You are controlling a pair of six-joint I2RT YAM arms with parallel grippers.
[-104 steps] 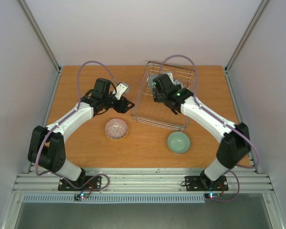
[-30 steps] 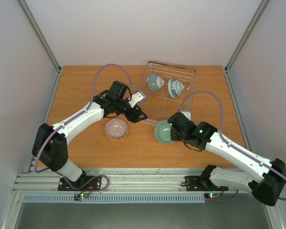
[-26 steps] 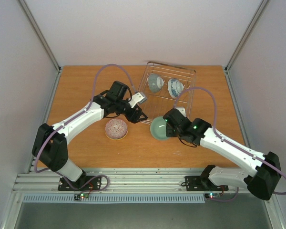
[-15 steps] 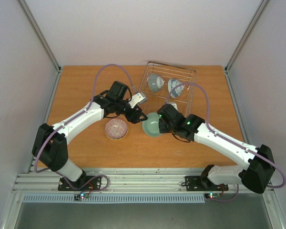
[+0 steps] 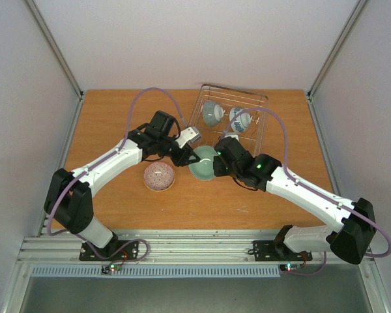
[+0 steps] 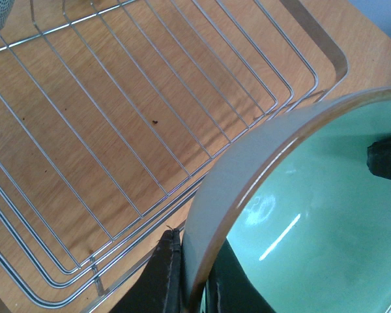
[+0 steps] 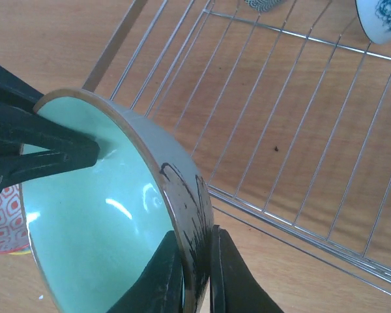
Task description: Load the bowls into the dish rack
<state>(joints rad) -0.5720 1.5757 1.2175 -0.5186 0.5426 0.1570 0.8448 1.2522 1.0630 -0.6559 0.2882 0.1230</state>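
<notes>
While pinched at the rim from two sides, hangs roughly level at the near-left corner of the dish rack (image 5: 249, 98) (image 6: 117, 124) (image 7: 300, 137): so much for the pale green bowl (image 5: 199, 164) (image 6: 313, 215) (image 7: 98, 235), its glazed inside showing to the overhead camera.

Clamped on its right-hand rim by the right gripper (image 5: 213, 167) (image 7: 194, 277). One finger inside on the glaze, one outside on the grey wall, jaws drawn in to just the thickness of that wall.

Straddled on the opposite rim by the left gripper (image 5: 188, 158) (image 6: 190, 287). Outer finger touching the wall, inner one dark against the green. Looks closed on the rim as well, the fingertips showing on either side of it at the bottom of the left wrist view.

Seen from the right wrist, left fingers reaching in from the left edge, one of them lying inside the bowl.

At the far end of the rack, two more on edge, side by side: a plain grey-green bowl (image 5: 212, 112) (image 7: 267, 4) and a blue-and-white bowl (image 5: 240, 120) (image 7: 381, 13). Both well apart from the held one.

On the wooden table (image 5: 111, 111), upright, the pink-red patterned bowl (image 5: 159, 177) (image 7: 1, 225). Sits to the near-left of the green bowl, outside the rack, clear of both grippers.
</notes>
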